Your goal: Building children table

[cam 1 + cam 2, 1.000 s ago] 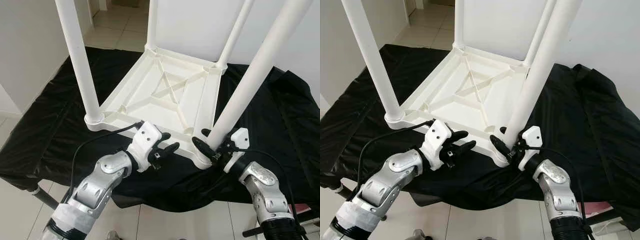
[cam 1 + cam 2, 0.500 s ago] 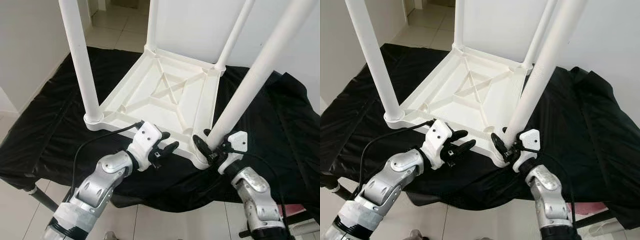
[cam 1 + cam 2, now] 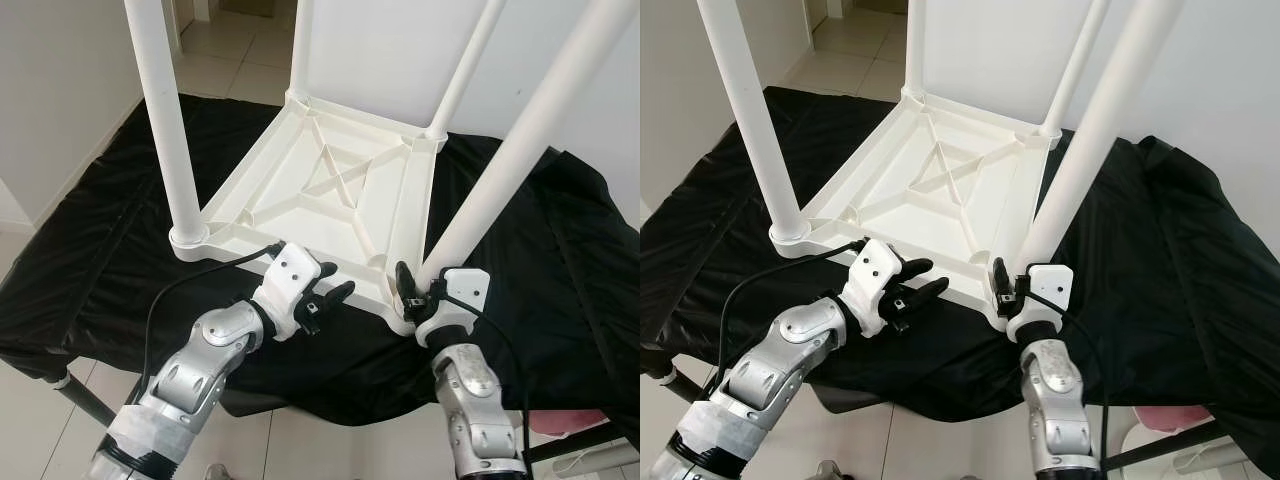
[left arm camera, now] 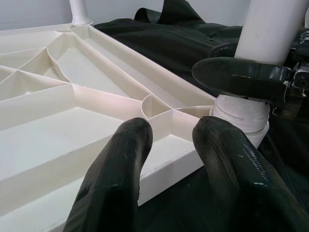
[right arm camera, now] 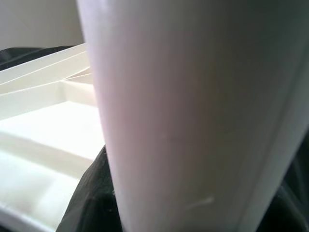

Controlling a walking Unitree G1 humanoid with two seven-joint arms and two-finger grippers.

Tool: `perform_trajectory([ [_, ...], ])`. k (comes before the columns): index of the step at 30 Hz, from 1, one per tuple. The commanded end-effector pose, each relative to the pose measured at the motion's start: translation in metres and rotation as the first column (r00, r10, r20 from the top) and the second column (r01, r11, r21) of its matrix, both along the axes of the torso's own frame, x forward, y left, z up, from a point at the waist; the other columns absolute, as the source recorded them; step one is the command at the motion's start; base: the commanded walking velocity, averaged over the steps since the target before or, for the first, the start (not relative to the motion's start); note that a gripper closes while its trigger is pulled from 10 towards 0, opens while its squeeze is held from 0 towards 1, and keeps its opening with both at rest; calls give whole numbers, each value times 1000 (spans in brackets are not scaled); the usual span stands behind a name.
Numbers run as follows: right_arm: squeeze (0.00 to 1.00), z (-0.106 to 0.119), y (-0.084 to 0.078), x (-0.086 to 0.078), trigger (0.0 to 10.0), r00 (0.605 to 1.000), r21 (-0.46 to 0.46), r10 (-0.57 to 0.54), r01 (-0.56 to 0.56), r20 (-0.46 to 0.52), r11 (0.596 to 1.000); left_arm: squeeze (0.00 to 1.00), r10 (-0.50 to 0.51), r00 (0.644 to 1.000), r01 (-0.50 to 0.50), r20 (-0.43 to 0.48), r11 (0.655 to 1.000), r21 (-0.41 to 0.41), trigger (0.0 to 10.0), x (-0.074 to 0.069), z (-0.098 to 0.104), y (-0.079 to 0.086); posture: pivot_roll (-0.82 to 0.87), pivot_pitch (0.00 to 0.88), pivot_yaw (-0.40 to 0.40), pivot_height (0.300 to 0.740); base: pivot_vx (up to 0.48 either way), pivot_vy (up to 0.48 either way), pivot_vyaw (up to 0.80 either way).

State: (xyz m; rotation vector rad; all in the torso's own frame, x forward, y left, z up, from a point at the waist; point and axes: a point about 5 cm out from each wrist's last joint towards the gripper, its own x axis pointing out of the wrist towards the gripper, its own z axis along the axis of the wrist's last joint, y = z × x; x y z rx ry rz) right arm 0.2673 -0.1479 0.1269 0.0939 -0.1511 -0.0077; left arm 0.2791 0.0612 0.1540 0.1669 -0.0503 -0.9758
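legs up, the white children table (image 3: pixel 330 195) lies upside down on a black cloth (image 3: pixel 90 260) that covers the tabletop, its ribbed underside facing us and its four round legs rising out of the corner sockets. we see our right hand (image 3: pixel 425 292) at the near right corner, clamped around the base of the near right leg (image 3: pixel 500 175) just above its socket, one black finger on the inner side of the leg and the white wrist block on the outer side. in the right wrist view that leg (image 5: pixel 193 116) stands very close before the camera, with the table's ribs behind it. our left hand (image 3: pixel 330 290) sits at the near edge of the table frame, between the two near legs, fingers (image 4: pixel 120 174) apart and gripping nothing, their tips over the rim of the frame. the near left leg (image 3: pixel 170 120) stands upright in its socket, well apart from both hands. pale floor tiles (image 3: pixel 230 40) show beyond the cloth.
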Motion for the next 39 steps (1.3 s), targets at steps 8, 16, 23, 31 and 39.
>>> perform_trajectory([
  [8, 0, -2, -2, -2, 10000, 996, 9, -86, 87, -13, 996, 0, -28, 999, 28, 30, 1000, -2, 10000, 4, 5, -9, -6, 0, -80, 740, 0, 0, 0],
  [16, 1000, -3, -2, -3, 10000, 993, 59, -118, 119, -32, 991, 0, -14, 999, 15, 31, 1000, -3, 10000, 4, 3, -8, -8, 0, -85, 740, 0, 0, 0],
  [23, 1000, -2, -1, -6, 10000, 994, 64, -107, 108, -16, 992, 0, 7, 1000, -6, 27, 1000, -17, 10000, 3, 2, -9, -8, 0, -90, 740, 0, 0, 0],
  [31, 1000, 7, 0, -8, 10000, 998, 52, -36, 33, 50, 998, 0, 55, 998, -54, 22, 998, -43, 10000, 5, 2, -5, -20, 0, -88, 740, 0, 0, 0],
  [39, 0, 15, -7, -5, 10000, 986, 0, 136, -137, 98, 991, 0, 70, 997, -69, 25, 996, -52, 10000, 5, 4, 0, -23, 0, -86, 740, 0, 0, 0],
])
